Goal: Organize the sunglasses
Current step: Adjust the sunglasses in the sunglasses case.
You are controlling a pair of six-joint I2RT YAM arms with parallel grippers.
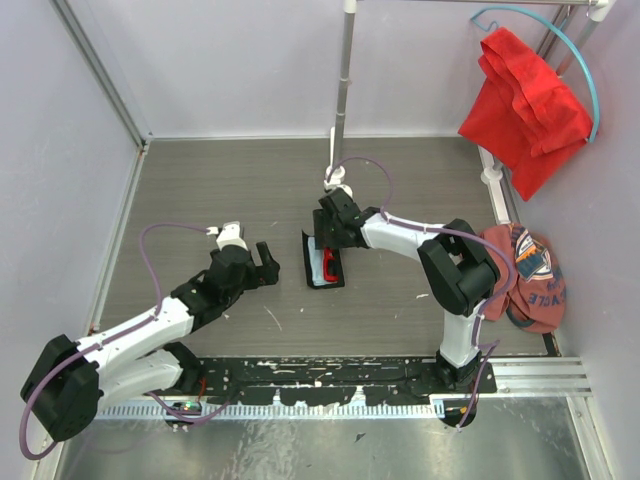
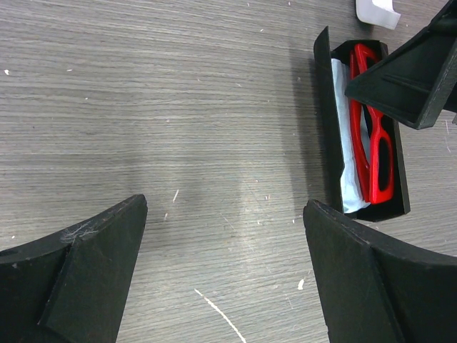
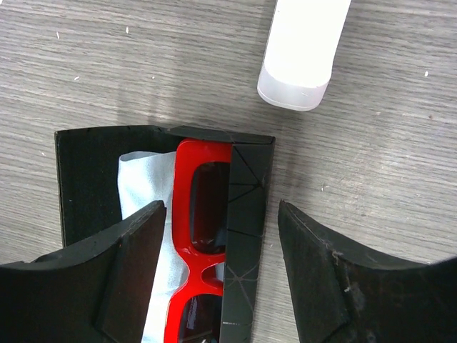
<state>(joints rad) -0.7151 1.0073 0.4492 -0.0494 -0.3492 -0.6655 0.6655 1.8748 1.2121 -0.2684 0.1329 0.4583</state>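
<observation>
Sunglasses (image 3: 193, 264): lying in the open case (image 3: 86, 171) on the cloth (image 3: 139, 179), which pads them.
Flap (image 3: 246, 236): standing open beside them, not shut.
Right end effector (image 3: 221, 236): fingers apart astride the sunglasses and the right wall of the case, probably to close it.
Left end effector (image 2: 225, 243): wide apart, empty, well aside over the worktop (image 1: 220, 190).

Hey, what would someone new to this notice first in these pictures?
The bright red sunglasses lie in an open black case mid-table, on a pale cloth. The right gripper hovers open right over them, and the left gripper sits open to the case's left. A red cloth hangs at the far right corner.
</observation>
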